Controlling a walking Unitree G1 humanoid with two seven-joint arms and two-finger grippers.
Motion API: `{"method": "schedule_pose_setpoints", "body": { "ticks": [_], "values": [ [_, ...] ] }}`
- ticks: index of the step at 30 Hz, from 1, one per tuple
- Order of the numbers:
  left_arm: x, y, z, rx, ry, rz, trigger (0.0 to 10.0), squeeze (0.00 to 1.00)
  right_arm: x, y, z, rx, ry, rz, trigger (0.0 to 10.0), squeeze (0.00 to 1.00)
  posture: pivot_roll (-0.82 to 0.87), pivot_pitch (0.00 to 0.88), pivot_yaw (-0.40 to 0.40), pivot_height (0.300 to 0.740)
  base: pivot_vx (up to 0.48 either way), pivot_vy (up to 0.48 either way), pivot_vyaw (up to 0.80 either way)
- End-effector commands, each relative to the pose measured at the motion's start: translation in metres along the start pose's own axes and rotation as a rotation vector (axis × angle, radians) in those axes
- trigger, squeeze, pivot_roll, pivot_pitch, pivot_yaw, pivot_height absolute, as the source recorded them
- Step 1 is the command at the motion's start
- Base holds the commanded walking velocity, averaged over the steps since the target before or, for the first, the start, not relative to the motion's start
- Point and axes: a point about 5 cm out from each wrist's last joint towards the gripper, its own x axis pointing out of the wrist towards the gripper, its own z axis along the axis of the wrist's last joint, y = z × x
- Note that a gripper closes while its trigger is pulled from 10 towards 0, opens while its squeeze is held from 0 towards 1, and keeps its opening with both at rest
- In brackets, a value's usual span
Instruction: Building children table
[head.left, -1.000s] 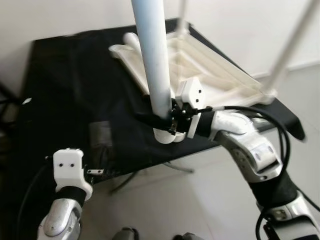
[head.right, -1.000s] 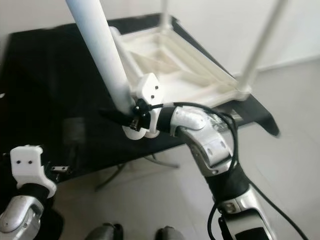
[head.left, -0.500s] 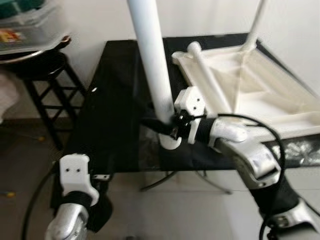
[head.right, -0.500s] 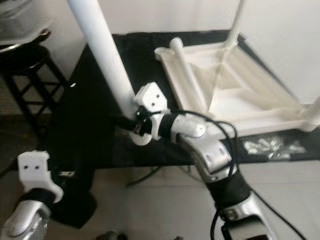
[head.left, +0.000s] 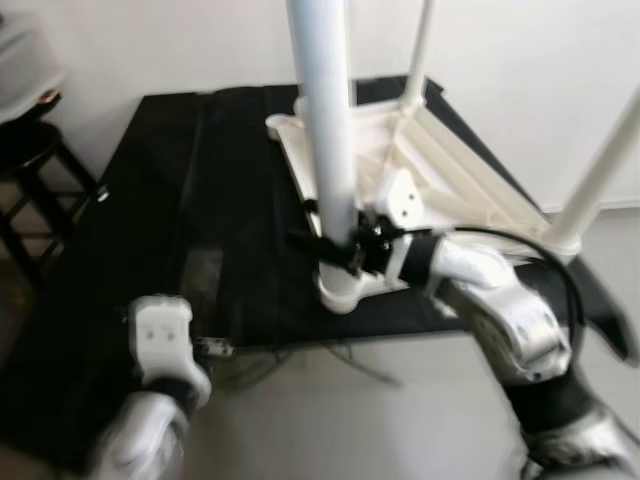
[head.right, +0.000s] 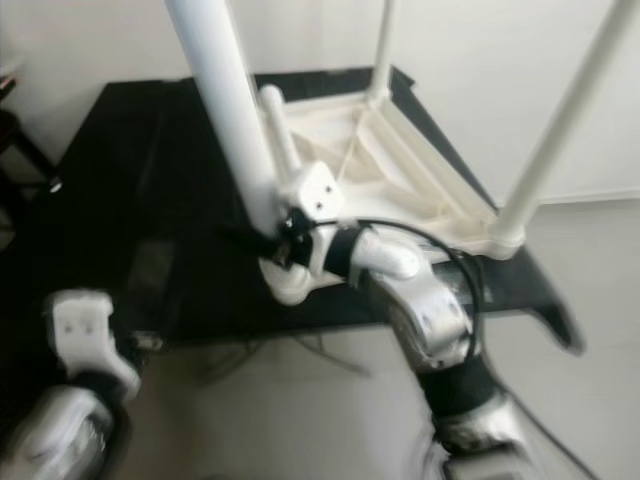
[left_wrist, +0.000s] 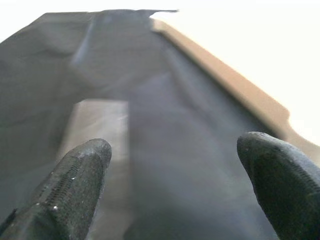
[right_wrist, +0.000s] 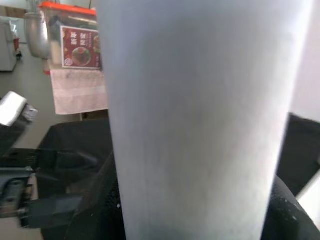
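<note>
While the right end effector (head.left: 340, 240) clamps its black fingers round a thick white table leg (head.left: 328, 130), that leg stands nearly upright, its plain lower end held up at the tabletop's near left corner. Right wrist view: leg (right_wrist: 195, 115) close up, a dark finger at either side of it.

Behind and to the right lies the white tabletop (head.left: 450, 180), upside down, ribbed underside showing. Two thinner legs rise from it, one at the back corner (head.left: 418, 55), one at the right front corner (head.left: 598, 175). Held leg is right at the tabletop's near left corner; contact there cannot be made out.

Left end effector (left_wrist: 175, 165) hangs low over the desk's front left part, fingers spread apart, nothing between them; white wrist housing (head.left: 163, 335) visible from the head.

Black stool (head.left: 30, 170) stands on the robot's left, near the desk. Pale floor (head.left: 330, 420) lies in front of the desk, white wall (head.left: 520, 70) behind. Tabletop's right corner sits close to the desk's right edge.
</note>
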Motion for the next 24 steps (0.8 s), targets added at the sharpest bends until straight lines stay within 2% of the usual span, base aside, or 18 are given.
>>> {"method": "schedule_pose_setpoints", "body": {
  "ticks": [1, 6, 12, 13, 16, 17, 24],
  "values": [
    [-0.002, 0.002, -0.003, -0.003, 0.015, 0.019, 10.0, 0.0, 0.001, 0.003, 0.002, -0.011, -0.016, 0.007, 10.0, 0.0, -0.04, 0.14, 0.02, 0.74, 0.0, 0.0, 0.0],
    [-0.001, 0.002, -0.005, 0.063, 0.024, 0.015, 10.0, 0.0, 0.005, 0.002, -0.004, -0.001, -0.012, -0.006, 10.0, 0.0, -0.05, 0.147, 0.025, 0.74, 0.0, 0.0, 0.0],
    [-0.001, 0.002, -0.005, 0.067, 0.025, 0.01, 10.0, 0.0, 0.007, -0.001, -0.007, 0.025, -0.016, -0.007, 10.0, 0.0, -0.04, 0.157, 0.026, 0.74, 0.0, 0.0, 0.0],
    [-0.002, 0.001, -0.004, 0.046, 0.022, -0.008, 10.0, 0.0, 0.009, -0.001, -0.006, 0.04, -0.033, 0.0, 10.0, 0.0, -0.04, 0.164, 0.024, 0.74, 0.0, 0.0, 0.0],
    [-0.005, 0.001, -0.001, 0.037, 0.009, -0.023, 10.0, 0.0, 0.011, 0.0, -0.002, 0.071, -0.067, 0.01, 10.0, 0.0, -0.04, 0.172, 0.023, 0.74, 0.0, 0.0, 0.8],
    [-0.005, 0.001, 0.0, 0.038, 0.007, -0.031, 10.0, 0.0, 0.011, 0.001, 0.001, 0.082, -0.089, 0.016, 10.0, 0.0, -0.04, 0.173, 0.023, 0.74, 0.379, 0.0, 0.54],
    [-0.005, -0.004, -0.001, 0.049, 0.005, -0.051, 10.0, 0.0, 0.01, -0.004, -0.003, 0.081, -0.044, -0.005, 10.0, 0.0, -0.05, 0.168, 0.02, 0.74, 0.384, 0.0, 0.3]
  ]
}}
